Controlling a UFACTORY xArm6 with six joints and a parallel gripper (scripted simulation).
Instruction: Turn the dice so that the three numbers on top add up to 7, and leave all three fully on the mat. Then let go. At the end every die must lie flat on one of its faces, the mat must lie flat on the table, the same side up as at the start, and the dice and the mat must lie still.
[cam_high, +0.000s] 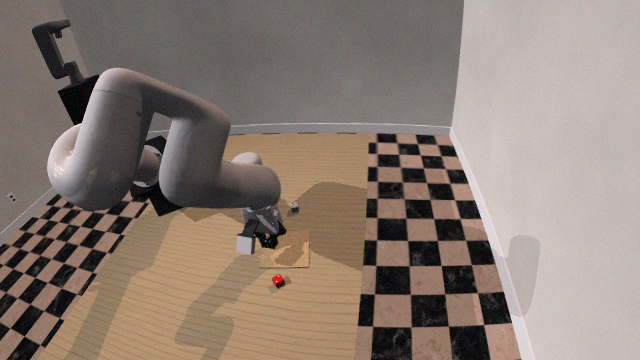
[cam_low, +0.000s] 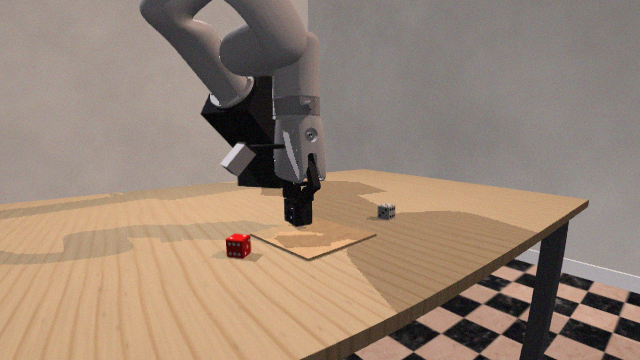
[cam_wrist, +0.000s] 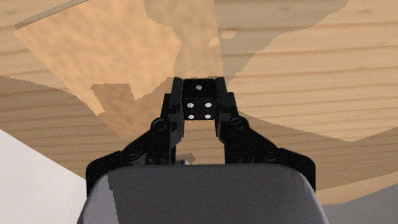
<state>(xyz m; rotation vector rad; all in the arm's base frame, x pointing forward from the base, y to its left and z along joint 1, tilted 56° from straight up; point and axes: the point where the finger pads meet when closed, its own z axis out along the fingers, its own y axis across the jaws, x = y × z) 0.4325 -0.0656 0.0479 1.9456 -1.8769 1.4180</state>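
Observation:
My gripper (cam_high: 269, 240) (cam_low: 299, 212) (cam_wrist: 199, 90) points down and is shut on the black die (cam_wrist: 199, 111), low at the mat's edge nearest the arm's base; whether the die touches the mat cannot be told. In the wrist view the die shows one pip on one face and four on another. The thin wooden mat (cam_high: 305, 264) (cam_low: 310, 253) (cam_wrist: 60, 50) lies flat on the table. The red die (cam_high: 278, 281) (cam_low: 238, 246) lies flat on the table off the mat, a six on one side face. The white die (cam_high: 294, 207) (cam_low: 386, 212) lies on the table, off the mat's other side. Their top numbers are too small to read surely.
The wooden table (cam_high: 150, 310) (cam_low: 175, 310) carries the mat and the loose dice. Its edge (cam_low: 450, 290) runs along the right in the exterior view. The arm's shadow falls over part of the mat and the table around the white die.

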